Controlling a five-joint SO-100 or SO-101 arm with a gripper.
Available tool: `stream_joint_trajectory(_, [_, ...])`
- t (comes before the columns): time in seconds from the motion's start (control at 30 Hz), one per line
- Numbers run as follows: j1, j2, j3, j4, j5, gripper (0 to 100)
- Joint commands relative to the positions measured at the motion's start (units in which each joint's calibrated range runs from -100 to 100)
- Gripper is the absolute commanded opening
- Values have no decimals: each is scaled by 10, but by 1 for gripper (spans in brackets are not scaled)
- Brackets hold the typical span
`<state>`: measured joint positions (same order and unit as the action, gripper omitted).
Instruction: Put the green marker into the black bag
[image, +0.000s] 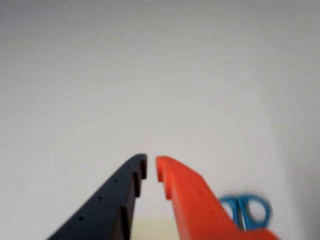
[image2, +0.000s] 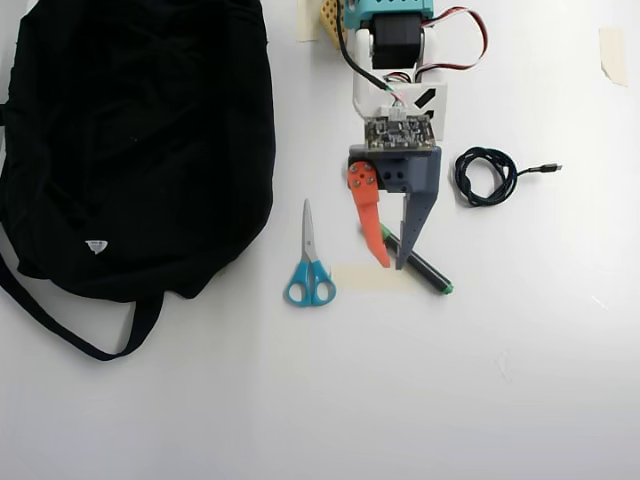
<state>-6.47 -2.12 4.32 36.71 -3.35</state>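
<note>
One black bag, with one white tag and one strap. One green marker. One pair of scissors, blue handles. One coiled black cable. One arm, one pincer with two fingers: one orange, one dark. Three tape pieces on counter: one by scissors, one at right edge, one at top.

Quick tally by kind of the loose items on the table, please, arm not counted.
Bags: 1, the black bag
Markers: 1, the green marker, lying under the hand
Scissors: 1, blue-handled scissors
Cables: 1, coiled black cable
Total: 4
</note>
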Motion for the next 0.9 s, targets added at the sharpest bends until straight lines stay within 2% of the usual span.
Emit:
stream_joint_trajectory(0.0, [-6,-30,-56,79,-1,2])
stream_joint_trajectory(0.53, [-11,-30,-70,219,5,3])
stream_joint_trajectory(0.73, [-35,-29,-70,221,64,3])
stream_joint_trajectory(0.87, [-47,-37,-70,225,77,3])
